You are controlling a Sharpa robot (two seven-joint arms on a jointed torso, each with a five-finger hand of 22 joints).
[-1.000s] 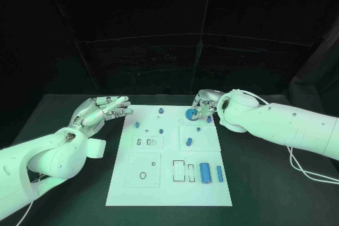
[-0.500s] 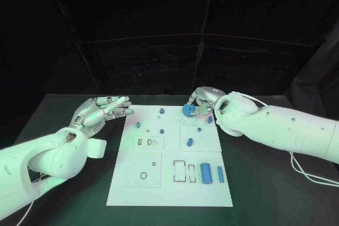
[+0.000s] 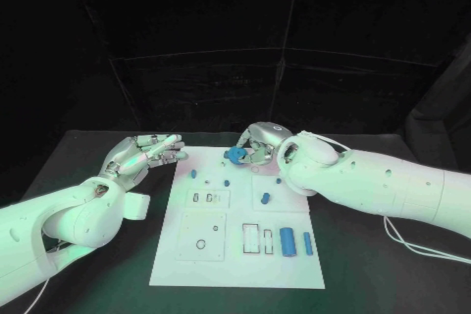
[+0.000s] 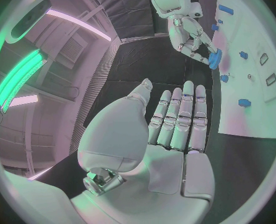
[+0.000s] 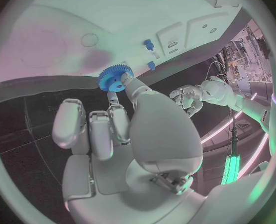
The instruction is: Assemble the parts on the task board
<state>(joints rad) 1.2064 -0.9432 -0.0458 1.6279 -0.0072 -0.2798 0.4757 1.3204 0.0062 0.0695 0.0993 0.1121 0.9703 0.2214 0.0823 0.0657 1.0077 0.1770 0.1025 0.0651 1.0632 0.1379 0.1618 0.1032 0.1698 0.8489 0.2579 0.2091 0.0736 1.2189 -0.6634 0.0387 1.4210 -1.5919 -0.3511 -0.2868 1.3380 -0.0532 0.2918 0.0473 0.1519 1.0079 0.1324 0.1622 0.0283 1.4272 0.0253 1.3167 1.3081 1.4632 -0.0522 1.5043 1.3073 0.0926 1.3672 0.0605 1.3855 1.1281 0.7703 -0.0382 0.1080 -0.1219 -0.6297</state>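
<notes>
My right hand [image 3: 257, 145] pinches a blue toothed gear [image 3: 237, 154] over the far edge of the white task board [image 3: 235, 259]. The right wrist view shows the gear [image 5: 115, 78] between thumb and fingertips, close above the board [image 5: 63, 45]. The left wrist view shows that hand [image 4: 190, 35] with the gear [image 4: 215, 58] too. My left hand [image 3: 142, 154] hovers off the board's far left corner, its fingers [image 4: 178, 117] straight, side by side and holding nothing. Small blue pegs [image 3: 195, 171] stand on the board's far half. A large blue cylinder [image 3: 286, 242] and a thin blue rod [image 3: 307, 243] lie at the near right.
Rectangular slots [image 3: 249, 238] sit beside the cylinder, and a round hole [image 3: 199, 244] is at the near left of the board. Another blue peg [image 3: 264, 197] lies on the right middle panel. Black table [image 3: 98, 273] surrounds the board.
My right hand has carried the gear leftward along the board's far edge, from near the far right corner toward the middle. The left hand has stayed in place.
</notes>
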